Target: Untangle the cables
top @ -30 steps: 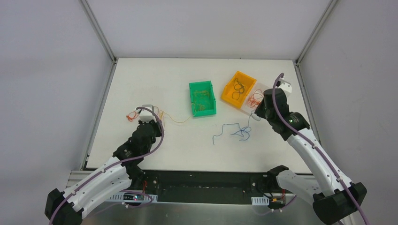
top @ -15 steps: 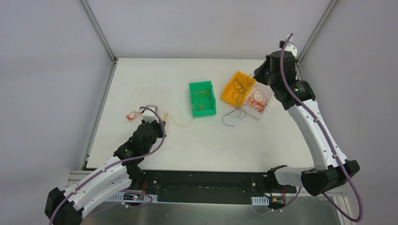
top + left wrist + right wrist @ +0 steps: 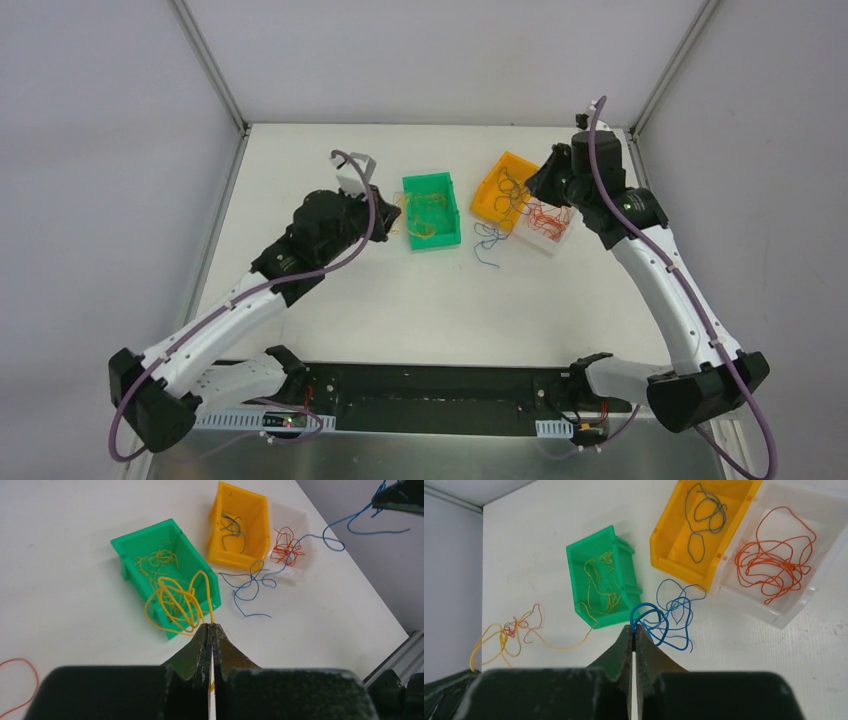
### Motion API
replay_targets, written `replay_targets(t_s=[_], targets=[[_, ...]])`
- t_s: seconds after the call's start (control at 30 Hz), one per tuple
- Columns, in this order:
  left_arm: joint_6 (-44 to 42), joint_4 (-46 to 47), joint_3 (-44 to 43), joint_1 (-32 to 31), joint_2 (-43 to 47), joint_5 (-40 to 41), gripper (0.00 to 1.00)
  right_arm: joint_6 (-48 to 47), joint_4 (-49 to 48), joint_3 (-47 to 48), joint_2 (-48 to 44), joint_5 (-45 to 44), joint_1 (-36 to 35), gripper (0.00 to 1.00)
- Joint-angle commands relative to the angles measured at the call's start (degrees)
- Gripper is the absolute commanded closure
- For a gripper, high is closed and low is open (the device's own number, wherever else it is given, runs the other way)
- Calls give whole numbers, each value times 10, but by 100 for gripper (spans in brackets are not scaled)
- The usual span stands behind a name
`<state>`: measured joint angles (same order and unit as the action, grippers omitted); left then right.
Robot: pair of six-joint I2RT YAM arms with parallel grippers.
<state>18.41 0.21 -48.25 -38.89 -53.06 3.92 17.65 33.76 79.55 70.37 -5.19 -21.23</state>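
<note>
Pinching hard with my left gripper [image 3: 211, 628]: the two fingers are pressed flat together, and a yellow cable [image 3: 172, 597] is caught between their tips. Its loops hang right ahead of the tips, draped across the near wall of the green bin [image 3: 142, 532], and more thin yellow strands lie inside that bin. Beyond the tips and off to the right stands the orange bin [image 3: 252, 515] with a dark strand [image 3: 231, 527] in it. Against that bin's right side sits the clear bin [image 3: 295, 520], holding a bunch of red-orange cable [image 3: 285, 547]. Down to the left of these fingers, one red-orange loop [image 3: 36, 675] lies alone on the white table [image 3: 65, 580].

Over to my right gripper [image 3: 633, 628]: clamped just as tight, fingers meeting, with a blue cable [image 3: 664, 625] nipped at the very tips. Its curls spill ahead and to the right of the tips, in front of the orange bin's near corner. Seen from my left wrist, that same blue strand climbs from the table to the right gripper, high on the far right.

From above, both grippers are raised off the table. The left one is at the green bin's left side, and the right one is above where the orange and clear bins meet. The blue cable dangles beneath the right one, its lower curls between the green and orange bins.
</note>
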Motion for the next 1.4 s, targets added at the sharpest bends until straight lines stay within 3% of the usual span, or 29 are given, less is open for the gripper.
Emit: replay_targets(t_s=[0.0, 0.43, 0.6, 0.9, 0.93, 1.0, 1.07, 1.23, 1.37], targets=[[-14, -7, -94, 6, -100, -63, 100, 7, 1, -30, -59, 45, 2, 100], [-4, -28, -281, 44, -415, -74, 100, 9, 130, -98, -207, 142, 2, 100], [-24, -51, -321, 58, -495, -45, 100, 9, 149, -131, -245, 141, 1, 100], [-34, -69, -397, 58, -596, -98, 100, 5, 131, -198, -236, 144, 1, 100], [-38, -73, -401, 58, -596, -105, 97, 7, 126, -209, -235, 148, 2, 100], [-46, -80, -399, 58, -582, -113, 68, 11, 117, -229, -231, 157, 1, 100], [-47, -80, -385, 58, -554, -106, 54, 13, 108, -252, -227, 166, 1, 100], [-40, -80, -336, 58, -459, -125, 37, 22, 81, -288, -206, 196, -2, 100], [-42, -81, -287, 55, -383, -145, 30, 32, 58, -298, -192, 136, -48, 100]])
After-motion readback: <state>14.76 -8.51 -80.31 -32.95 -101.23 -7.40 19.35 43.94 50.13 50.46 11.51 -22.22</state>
